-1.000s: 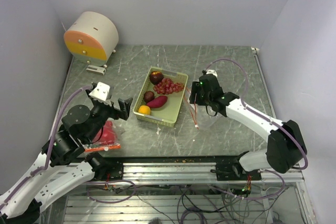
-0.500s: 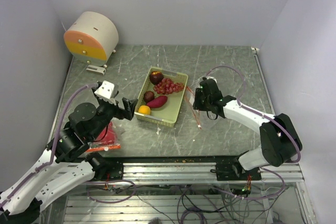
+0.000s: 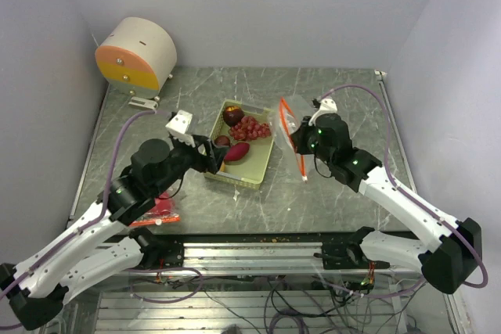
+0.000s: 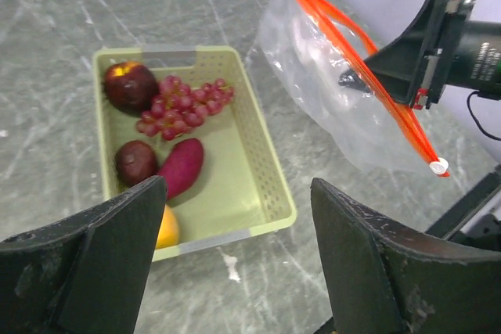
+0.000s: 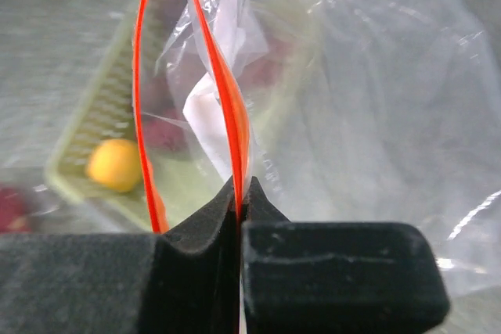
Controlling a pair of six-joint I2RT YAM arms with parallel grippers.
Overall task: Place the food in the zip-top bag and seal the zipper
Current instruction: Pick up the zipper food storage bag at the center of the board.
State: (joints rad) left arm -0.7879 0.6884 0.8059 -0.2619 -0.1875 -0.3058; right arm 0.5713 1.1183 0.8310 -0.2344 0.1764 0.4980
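A clear zip-top bag (image 3: 288,124) with an orange-red zipper hangs lifted off the table, right of the tray. My right gripper (image 3: 302,141) is shut on one zipper edge (image 5: 232,107), and the mouth gapes toward the tray. My left gripper (image 4: 235,197) is open and empty above the tray's left side. The pale green tray (image 4: 264,163) holds food: a dark red apple (image 4: 129,85), a grape bunch (image 4: 184,99), a dark round fruit (image 4: 135,162), a purple sweet potato (image 4: 182,166) and an orange (image 4: 167,228). A pink-red dragon fruit (image 3: 160,205) lies on the table beside my left arm.
A round cream and orange device (image 3: 137,54) stands at the back left corner. Walls close the table at the back and both sides. A metal rail (image 3: 258,245) runs along the near edge between the arm bases.
My right gripper has shut on the bag's zipper edge and lifted the bag off the table. My left gripper has swung right to the tray's left side.
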